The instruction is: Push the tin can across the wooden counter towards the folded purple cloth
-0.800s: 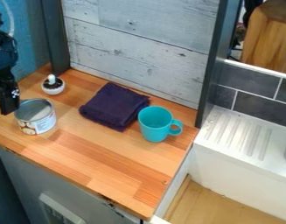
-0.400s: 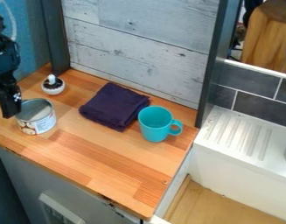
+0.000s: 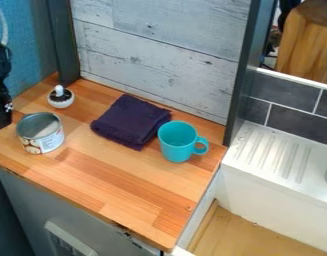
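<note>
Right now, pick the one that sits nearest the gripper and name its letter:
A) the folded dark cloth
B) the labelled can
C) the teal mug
B. The labelled can stands just beside the gripper at the left of the view, while the other two lie farther right.

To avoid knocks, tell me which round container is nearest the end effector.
The labelled metal can: it stands close by the end effector; the small white pot is farther back, and the teal mug is beyond the dark purple cloth.
</note>
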You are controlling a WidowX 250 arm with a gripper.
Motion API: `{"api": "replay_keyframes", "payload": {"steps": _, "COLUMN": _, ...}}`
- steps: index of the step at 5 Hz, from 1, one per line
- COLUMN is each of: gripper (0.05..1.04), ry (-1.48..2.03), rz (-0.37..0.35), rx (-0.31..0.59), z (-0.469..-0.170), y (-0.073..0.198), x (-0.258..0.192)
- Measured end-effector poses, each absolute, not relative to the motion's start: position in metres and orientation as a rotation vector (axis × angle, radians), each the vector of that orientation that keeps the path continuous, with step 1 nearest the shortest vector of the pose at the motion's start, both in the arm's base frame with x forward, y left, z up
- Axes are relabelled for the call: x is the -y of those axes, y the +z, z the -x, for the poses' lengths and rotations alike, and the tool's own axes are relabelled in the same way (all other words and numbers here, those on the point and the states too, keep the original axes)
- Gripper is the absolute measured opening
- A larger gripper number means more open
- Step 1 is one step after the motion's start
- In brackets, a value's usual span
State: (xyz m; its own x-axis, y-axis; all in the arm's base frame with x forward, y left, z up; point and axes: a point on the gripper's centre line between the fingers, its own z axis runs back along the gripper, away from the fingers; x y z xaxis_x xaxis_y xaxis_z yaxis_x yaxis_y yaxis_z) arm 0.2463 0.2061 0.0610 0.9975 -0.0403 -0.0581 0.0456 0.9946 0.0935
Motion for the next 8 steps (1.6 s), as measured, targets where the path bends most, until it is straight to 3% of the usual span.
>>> {"api": "replay_keyframes", "payload": {"steps": 2, "gripper": 1.003, "ry": -0.028, "rz": -0.234, "rx": -0.124, "z": -0.256, "y": 0.042, "x": -0.211}}
{"api": "replay_keyframes", "payload": {"steps": 5, "gripper": 1.003, "ry": -0.095, "rz": -0.257, "rx": -0.136, "z": -0.269, "y": 0.020, "x": -0.198}}
{"api": "replay_keyframes", "payload": {"steps": 7, "gripper": 1.003, "ry": -0.099, "rz": -0.296, "rx": -0.128, "z": -0.280, "y": 0.024, "x": -0.189}}
{"api": "replay_keyframes", "payload": {"steps": 8, "gripper": 1.003, "ry": -0.121, "rz": -0.241, "rx": -0.106, "z": -0.286, "y": 0.026, "x": -0.183}}
